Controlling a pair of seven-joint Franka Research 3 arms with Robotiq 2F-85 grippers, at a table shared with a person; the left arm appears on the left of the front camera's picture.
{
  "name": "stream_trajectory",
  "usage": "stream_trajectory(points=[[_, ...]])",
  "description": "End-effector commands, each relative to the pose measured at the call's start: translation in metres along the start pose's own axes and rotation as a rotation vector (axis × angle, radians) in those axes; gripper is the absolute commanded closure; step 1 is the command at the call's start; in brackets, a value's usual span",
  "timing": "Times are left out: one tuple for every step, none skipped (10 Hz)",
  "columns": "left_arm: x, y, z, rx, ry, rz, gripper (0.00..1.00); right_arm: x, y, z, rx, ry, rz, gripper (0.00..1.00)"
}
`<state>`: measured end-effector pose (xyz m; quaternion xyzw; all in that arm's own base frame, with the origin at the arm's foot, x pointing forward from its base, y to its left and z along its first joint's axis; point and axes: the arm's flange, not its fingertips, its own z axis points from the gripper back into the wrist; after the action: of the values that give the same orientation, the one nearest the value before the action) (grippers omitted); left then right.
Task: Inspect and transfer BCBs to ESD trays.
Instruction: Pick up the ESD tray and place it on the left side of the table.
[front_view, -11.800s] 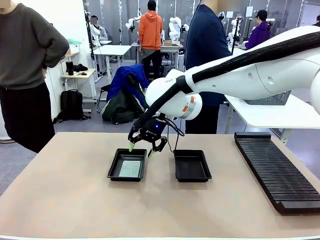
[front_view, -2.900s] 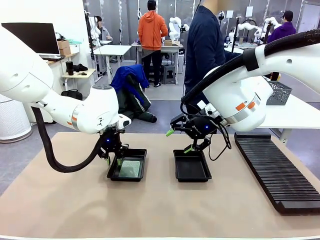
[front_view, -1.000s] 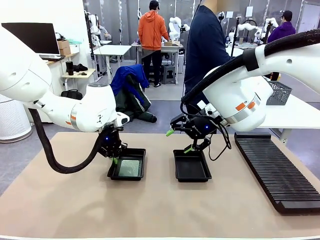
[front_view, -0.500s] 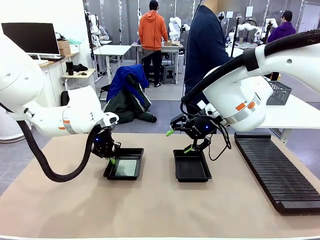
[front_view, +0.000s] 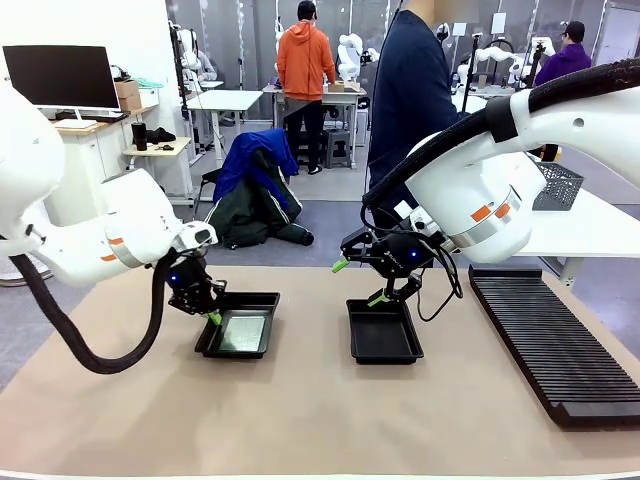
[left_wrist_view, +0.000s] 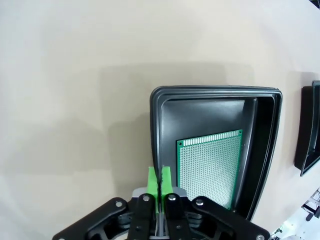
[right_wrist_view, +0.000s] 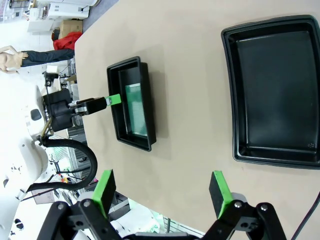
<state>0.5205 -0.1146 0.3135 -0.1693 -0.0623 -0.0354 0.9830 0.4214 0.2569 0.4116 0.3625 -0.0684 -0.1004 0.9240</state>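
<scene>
From the robot's side, the left gripper (front_view: 213, 316) is down at the left wall of the left ESD tray (front_view: 262, 299), its green pads pinched tight together on that wall's raised rim. A PCB (left_wrist_view: 210, 165) lies flat on this tray's floor, green and dotted with holes. One long side runs close along the wall opposite the pinched one, and a strip of black floor shows past one of its short ends. The tray sits in the left half of the bench (front_view: 300, 420), about midway between the front and far edges, and is turned a little out of square with its neighbour.

The right ESD tray (front_view: 385, 358) lies near the bench's middle, its black floor bare, with a clear strip of bench between the two trays. The right gripper (front_view: 359, 282) hangs above this tray's far rim, fingers spread wide and holding nothing. A long black slotted rack (front_view: 555, 350) runs along the right edge, well apart from the right tray. Open bench stretches along the whole front edge and out to the left corner. A person in a dark blue top (front_view: 410, 100) stands beyond the far edge
</scene>
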Motion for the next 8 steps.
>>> stream_trajectory(points=[[-0.02, 0.024, 0.025, -0.036, 0.005, -0.001, 0.97, -0.001, 0.001, -0.001, -0.005, 0.002, -0.004, 0.0], [-0.024, 0.038, 0.035, -0.044, 0.007, -0.003, 0.97, -0.001, 0.001, -0.001, -0.005, 0.002, -0.004, 0.0], [-0.029, 0.051, 0.045, -0.037, 0.011, 0.0, 0.97, -0.001, 0.001, -0.001, -0.005, 0.002, -0.004, 0.0], [-0.035, 0.067, 0.055, -0.022, 0.013, 0.006, 0.97, -0.001, 0.001, -0.001, -0.005, 0.002, -0.004, 0.0], [-0.042, 0.083, 0.066, -0.007, 0.012, 0.003, 0.97, -0.001, 0.001, -0.001, -0.005, 0.002, -0.004, 0.0], [-0.049, 0.102, 0.078, 0.017, 0.013, 0.008, 0.97, -0.001, 0.001, -0.001, -0.005, 0.002, -0.004, 0.0], [-0.056, 0.119, 0.088, 0.022, 0.01, 0.013, 0.97, -0.001, 0.001, -0.001, -0.005, 0.002, -0.004, 0.0], [-0.063, 0.136, 0.096, 0.042, 0.001, 0.021, 0.97, -0.001, 0.001, -0.001, -0.005, 0.002, -0.004, 0.0]])
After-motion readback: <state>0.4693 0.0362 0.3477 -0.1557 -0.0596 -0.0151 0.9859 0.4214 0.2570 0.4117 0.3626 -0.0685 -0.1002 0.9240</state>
